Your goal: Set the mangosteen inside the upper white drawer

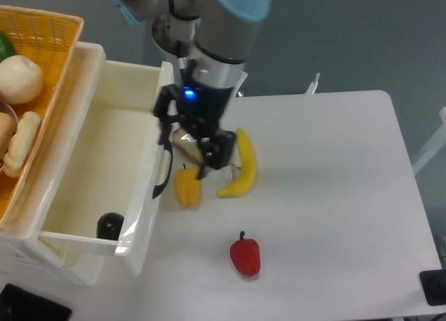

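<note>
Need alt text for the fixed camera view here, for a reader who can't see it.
A small dark mangosteen lies inside the open white drawer at the table's left, while the robot's gripper hangs empty just outside the drawer's front handle. On the white table lie a yellow pepper, a banana and a red pepper; a wicker basket of food sits upper left.

A yellow pepper [187, 186] and a banana [240, 165] are seen lying near each other on the white desk [334, 196], with a wedge of bread or sandwich [187, 146] partly hidden just behind them. A red pepper [245, 255] is set apart from them, nearer the front edge. At the upper left, an orange wicker basket [52, 35] is filled with pale rounded items [19, 79] and something green [5, 46].
</note>
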### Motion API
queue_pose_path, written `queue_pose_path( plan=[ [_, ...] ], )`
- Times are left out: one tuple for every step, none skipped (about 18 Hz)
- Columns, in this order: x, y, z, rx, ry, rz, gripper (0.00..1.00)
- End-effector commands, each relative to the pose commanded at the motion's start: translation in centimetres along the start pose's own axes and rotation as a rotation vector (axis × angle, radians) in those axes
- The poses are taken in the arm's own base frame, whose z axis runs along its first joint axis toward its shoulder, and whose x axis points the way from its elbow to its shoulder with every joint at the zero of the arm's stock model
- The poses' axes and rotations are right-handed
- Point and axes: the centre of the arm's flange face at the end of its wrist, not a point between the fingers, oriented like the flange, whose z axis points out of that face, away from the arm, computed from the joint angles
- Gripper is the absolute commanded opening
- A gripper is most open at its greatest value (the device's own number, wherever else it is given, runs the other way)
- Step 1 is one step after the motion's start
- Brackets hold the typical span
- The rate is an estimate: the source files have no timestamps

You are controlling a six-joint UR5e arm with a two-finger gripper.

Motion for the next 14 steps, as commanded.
queue_pose_path(
  plan=[
    [-1.4, 1.5, 0.8, -0.01, 0.001, -0.028, 1.0],
    [-2.3, 3.0, 1.6, -0.038, 0.005, -0.053, 1.0],
    [-3.3, 4.8, 2.0, -0.074, 0.0, -0.075, 1.0],
    [-4.4, 6.4, 2.8, -0.113, 0.0, -0.1, 1.0],
    [-5.3, 7.5, 4.0, -0.146, 0.009, -0.111, 1.0],
    [-6.1, 8.6, 5.5, -0.178, 0.026, -0.121, 1.0],
    [-6.8, 9.6, 7.0, -0.214, 0.041, -0.129, 1.0],
    [-7.6, 10.3, 7.9, -0.247, 0.029, -0.126, 1.0],
    [-8.7, 11.2, 8.4, -0.275, -0.008, -0.12, 1.0],
    [-9.3, 11.8, 9.2, -0.297, -0.028, -0.114, 1.0],
    [-9.7, 12.2, 9.8, -0.312, -0.028, -0.109, 1.0],
    [-9.7, 12.3, 10.0, -0.314, -0.024, -0.09, 1.0],
    [-9.9, 12.4, 10.5, -0.316, -0.016, -0.057, 1.0],
    [-10.2, 12.6, 11.2, -0.322, -0.004, -0.012, 1.0]
  ],
)
